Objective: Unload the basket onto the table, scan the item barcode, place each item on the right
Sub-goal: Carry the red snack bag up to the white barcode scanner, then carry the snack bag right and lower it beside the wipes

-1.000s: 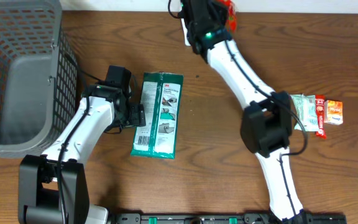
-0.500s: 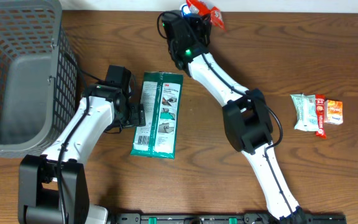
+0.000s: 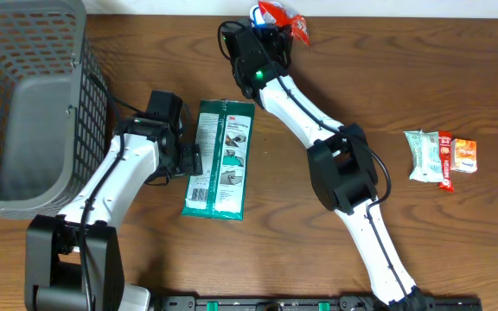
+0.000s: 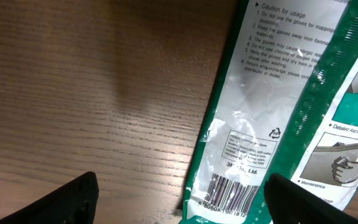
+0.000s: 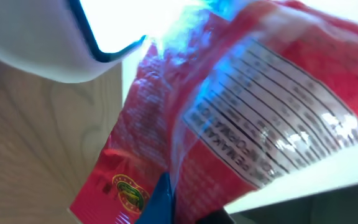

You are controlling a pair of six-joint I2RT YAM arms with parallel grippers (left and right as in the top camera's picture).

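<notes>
The right fingers (image 3: 266,26) were closed on a red packet (image 3: 284,12) and held it at the far edge of the bench (image 3: 335,250), above the wood. In the right wrist view the red packet (image 5: 229,124) filled most of the picture, with its table of printed lines turned to the camera. A white thing (image 5: 36,37) with a dark rim and a strong light beside it stood just next to the packet.

The left fingers (image 3: 195,160) were spread wide and held nothing. They hung at the left edge of a green packet (image 3: 220,160) that lay flat on the bench. In the left wrist view the two dark fingertips (image 4: 67,202) showed at the bottom corners, with the green packet's barcode (image 4: 229,193) between them.

A grey basket (image 3: 24,104) stood at the left end of the bench. Some small packets (image 3: 442,157) lay together at the right end, well apart from both arms.
</notes>
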